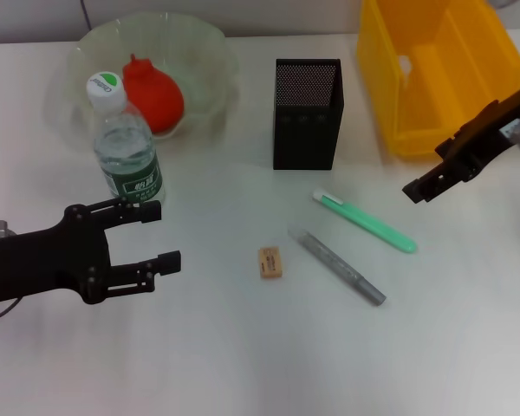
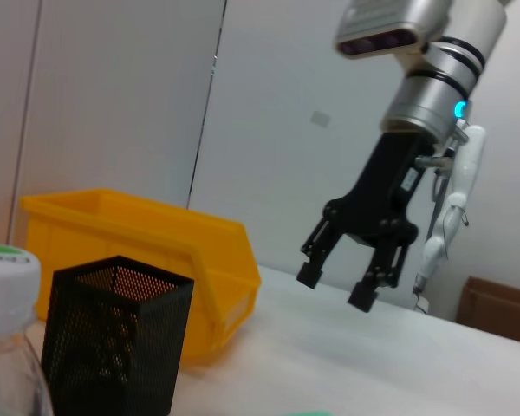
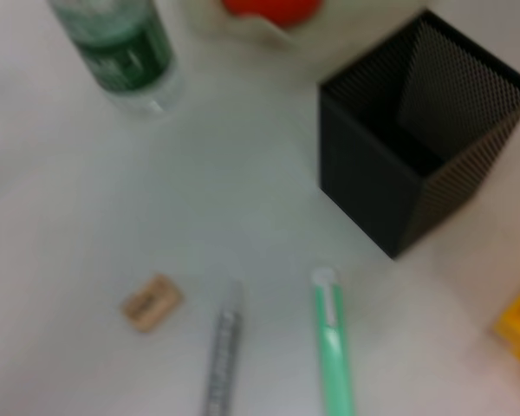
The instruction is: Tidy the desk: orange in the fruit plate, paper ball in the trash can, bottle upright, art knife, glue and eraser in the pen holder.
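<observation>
The orange (image 1: pixel 153 94) lies in the glass fruit plate (image 1: pixel 204 48) at the back left. The bottle (image 1: pixel 126 139) stands upright in front of the plate. The black mesh pen holder (image 1: pixel 306 113) stands mid-table. In front of it lie the green art knife (image 1: pixel 364 221), the grey glue stick (image 1: pixel 336 264) and the tan eraser (image 1: pixel 271 262); all three also show in the right wrist view, as knife (image 3: pixel 332 347), glue (image 3: pixel 221 364) and eraser (image 3: pixel 152 302). My left gripper (image 1: pixel 162 236) is open and empty, just in front of the bottle. My right gripper (image 1: pixel 420 186) is open and empty, raised right of the knife; it also shows in the left wrist view (image 2: pixel 334 288). A paper ball is partly visible in the yellow bin.
A yellow bin (image 1: pixel 442 69) stands at the back right, beside the pen holder; my right arm crosses its front corner. The bin (image 2: pixel 139 243), pen holder (image 2: pixel 117 338) and bottle cap (image 2: pixel 4 269) show in the left wrist view.
</observation>
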Controlling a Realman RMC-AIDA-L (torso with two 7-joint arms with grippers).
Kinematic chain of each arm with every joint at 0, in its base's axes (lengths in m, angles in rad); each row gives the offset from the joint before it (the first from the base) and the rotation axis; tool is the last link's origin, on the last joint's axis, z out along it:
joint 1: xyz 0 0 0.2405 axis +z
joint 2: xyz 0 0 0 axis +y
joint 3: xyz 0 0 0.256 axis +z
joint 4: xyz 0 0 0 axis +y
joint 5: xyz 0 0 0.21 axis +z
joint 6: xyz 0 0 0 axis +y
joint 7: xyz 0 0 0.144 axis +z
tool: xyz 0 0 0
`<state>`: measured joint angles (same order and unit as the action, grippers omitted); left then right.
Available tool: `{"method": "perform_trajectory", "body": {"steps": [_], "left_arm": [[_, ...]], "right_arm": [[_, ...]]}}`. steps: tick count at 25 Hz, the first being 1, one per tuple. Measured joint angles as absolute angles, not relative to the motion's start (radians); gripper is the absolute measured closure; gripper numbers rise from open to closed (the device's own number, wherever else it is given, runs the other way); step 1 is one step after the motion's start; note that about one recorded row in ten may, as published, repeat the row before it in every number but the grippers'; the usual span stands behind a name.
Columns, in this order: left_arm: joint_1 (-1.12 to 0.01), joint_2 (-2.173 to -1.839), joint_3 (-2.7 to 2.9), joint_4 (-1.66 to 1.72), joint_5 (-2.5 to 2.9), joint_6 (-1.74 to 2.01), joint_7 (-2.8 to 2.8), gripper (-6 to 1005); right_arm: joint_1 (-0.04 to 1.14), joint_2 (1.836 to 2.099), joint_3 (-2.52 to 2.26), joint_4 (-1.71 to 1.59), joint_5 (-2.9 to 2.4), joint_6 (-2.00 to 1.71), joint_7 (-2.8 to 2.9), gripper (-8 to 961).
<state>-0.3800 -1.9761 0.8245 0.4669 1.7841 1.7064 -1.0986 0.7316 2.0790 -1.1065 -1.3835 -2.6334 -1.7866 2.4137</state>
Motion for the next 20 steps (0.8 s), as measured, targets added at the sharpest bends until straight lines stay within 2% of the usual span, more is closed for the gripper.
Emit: {"method": "perform_trajectory", "body": {"steps": [15, 20], "left_arm": [[-0.38, -1.981, 0.828, 0.465, 1.793, 1.71, -1.104, 214], [-0.371, -1.984, 0.826, 0.462, 1.793, 1.71, -1.105, 214]], "right_arm": [[0.809, 2.086, -1.41, -1.044, -2.628, -1.369, 2.467, 115], [0.815, 2.089, -1.489, -0.983, -2.605, -1.27, 2.467, 239]]}}
